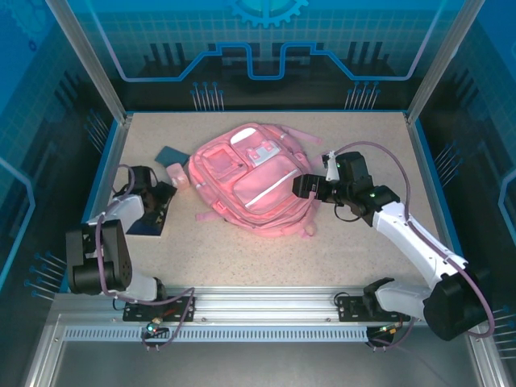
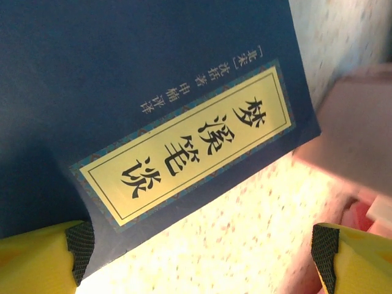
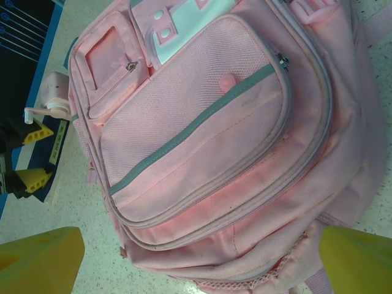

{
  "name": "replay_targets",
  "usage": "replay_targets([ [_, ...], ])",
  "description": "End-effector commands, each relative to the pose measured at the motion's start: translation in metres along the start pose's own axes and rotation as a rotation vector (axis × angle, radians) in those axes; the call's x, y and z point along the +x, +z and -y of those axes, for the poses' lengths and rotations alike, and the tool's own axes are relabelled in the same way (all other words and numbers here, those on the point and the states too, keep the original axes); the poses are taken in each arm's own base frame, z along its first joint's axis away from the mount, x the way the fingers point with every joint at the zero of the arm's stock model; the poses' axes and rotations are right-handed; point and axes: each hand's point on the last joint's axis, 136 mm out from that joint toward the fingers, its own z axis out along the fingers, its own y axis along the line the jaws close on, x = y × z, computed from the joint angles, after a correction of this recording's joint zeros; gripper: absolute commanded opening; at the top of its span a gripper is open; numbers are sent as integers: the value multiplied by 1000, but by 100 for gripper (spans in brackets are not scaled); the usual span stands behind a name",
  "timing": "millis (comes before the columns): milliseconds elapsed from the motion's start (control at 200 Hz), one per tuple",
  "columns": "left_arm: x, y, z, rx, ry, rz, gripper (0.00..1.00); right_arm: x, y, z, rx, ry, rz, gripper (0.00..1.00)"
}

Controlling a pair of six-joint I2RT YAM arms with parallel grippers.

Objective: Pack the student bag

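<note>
The student bag (image 1: pixel 254 181) is a pink backpack lying flat mid-table, front pockets up. In the right wrist view the bag (image 3: pixel 214 135) shows closed zips and a grey stripe. My right gripper (image 1: pixel 300 187) hovers at its right side. It (image 3: pixel 202 263) is open, jaws wide at the bag's right edge, holding nothing. My left gripper (image 1: pixel 161 196) is low over a dark blue book (image 1: pixel 151 218) left of the bag. That gripper (image 2: pixel 202 257) is open, straddling the corner of the book (image 2: pixel 122 92) and bare table; the book carries a yellow title label.
A second dark blue book (image 1: pixel 172 153) lies behind the left gripper. A small pale pink object (image 1: pixel 177 175) sits against the bag's left side, also seen from the right wrist (image 3: pixel 55 92). Blue walls ring the speckled table (image 1: pixel 242 258), with free surface in front of the bag.
</note>
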Motion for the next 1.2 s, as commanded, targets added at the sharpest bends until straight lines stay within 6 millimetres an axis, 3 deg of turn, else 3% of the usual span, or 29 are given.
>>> replay_targets([
  [0,40,3,-31,-106,-15,-97,94,-6,-7,-9,-19,-6,23,99],
  [190,87,7,-40,-98,12,-152,94,-4,-8,-9,-16,3,18,99],
  [470,152,-7,-13,-74,203,-199,94,0,-7,-11,-26,10,8,98],
  [565,165,-14,1,-57,277,-223,95,3,-4,-15,-30,0,-8,98],
  [745,147,-45,36,-6,472,-168,99,16,12,-36,-29,-68,-73,96],
  [855,129,-58,46,10,541,-146,99,29,29,-57,-30,-123,-122,94],
  [1010,96,-61,32,-11,516,-132,99,55,61,-98,-39,-192,-207,89],
  [1196,61,-61,-2,-58,402,-89,99,102,106,-148,-32,-233,-323,80],
])
